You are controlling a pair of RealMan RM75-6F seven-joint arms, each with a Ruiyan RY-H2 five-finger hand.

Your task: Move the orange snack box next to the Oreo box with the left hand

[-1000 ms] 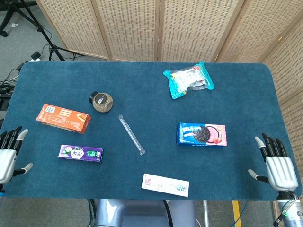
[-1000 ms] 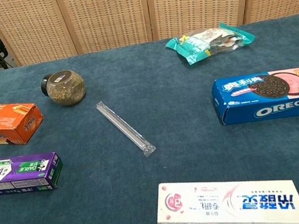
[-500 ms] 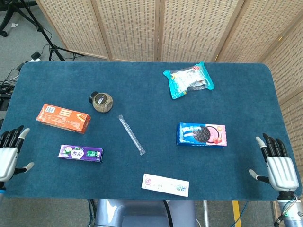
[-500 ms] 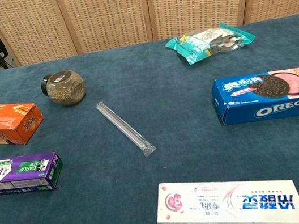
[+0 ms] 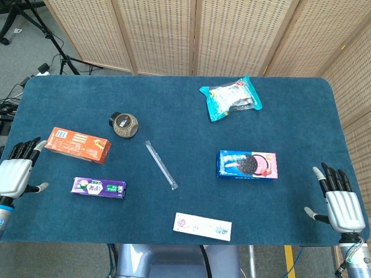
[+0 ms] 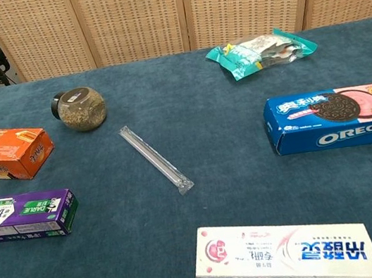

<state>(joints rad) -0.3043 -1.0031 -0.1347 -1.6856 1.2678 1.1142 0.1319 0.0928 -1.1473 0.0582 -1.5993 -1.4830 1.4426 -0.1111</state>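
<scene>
The orange snack box (image 5: 78, 144) lies flat on the blue table at the left, also seen at the chest view's left edge as the orange snack box (image 6: 2, 152). The Oreo box (image 5: 247, 165) rests at the right of centre, and the chest view shows the Oreo box (image 6: 337, 118) at its right side. My left hand (image 5: 17, 172) hovers open at the table's left edge, just left of and below the orange box, apart from it. At the front right corner my right hand (image 5: 338, 200) is open and holds nothing. Neither hand appears in the chest view.
A purple box (image 5: 99, 187) lies in front of the orange box. A round jar (image 5: 123, 124), a clear wrapped straw (image 5: 161, 165), a white toothpaste box (image 5: 203, 226) and a teal snack bag (image 5: 231, 98) are spread over the table (image 5: 174, 92). Wicker screens stand behind.
My left hand has moved forward along the table's left edge, closer to the orange snack box. The right hand and all objects stay put.
</scene>
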